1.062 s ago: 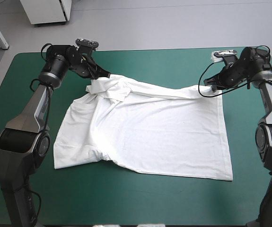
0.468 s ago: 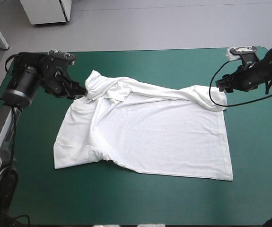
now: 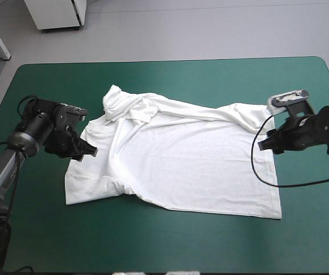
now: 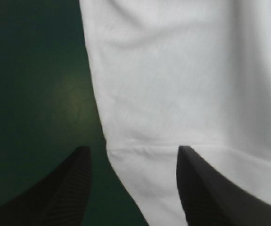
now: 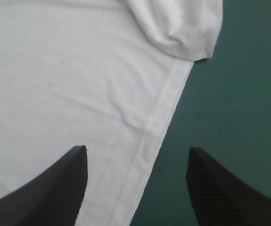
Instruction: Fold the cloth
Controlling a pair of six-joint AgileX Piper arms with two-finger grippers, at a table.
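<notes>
The white T-shirt (image 3: 193, 166) lies spread on the teal-green cover, its far edge bunched and rolled over into a ridge (image 3: 153, 106). My left gripper (image 3: 90, 152) sits low at the shirt's left side, beside the sleeve. In the left wrist view the gripper (image 4: 134, 150) is open, with the T-shirt's (image 4: 182, 70) hemmed edge running between its fingers. My right gripper (image 3: 262, 145) is at the shirt's right edge, near the far right corner. It (image 5: 137, 150) stands open over the T-shirt's (image 5: 69, 70) hem, with a folded lump of cloth (image 5: 182, 33) just ahead.
Bare teal-green cover (image 3: 170, 240) runs along the near side and both ends of the table. A white cabinet (image 3: 55, 14) stands on the floor beyond the far edge.
Both grippers have left the shirt's far corners, swung outward, and come nearer along its side edges. The bunched far edge has stayed where it was put down.
</notes>
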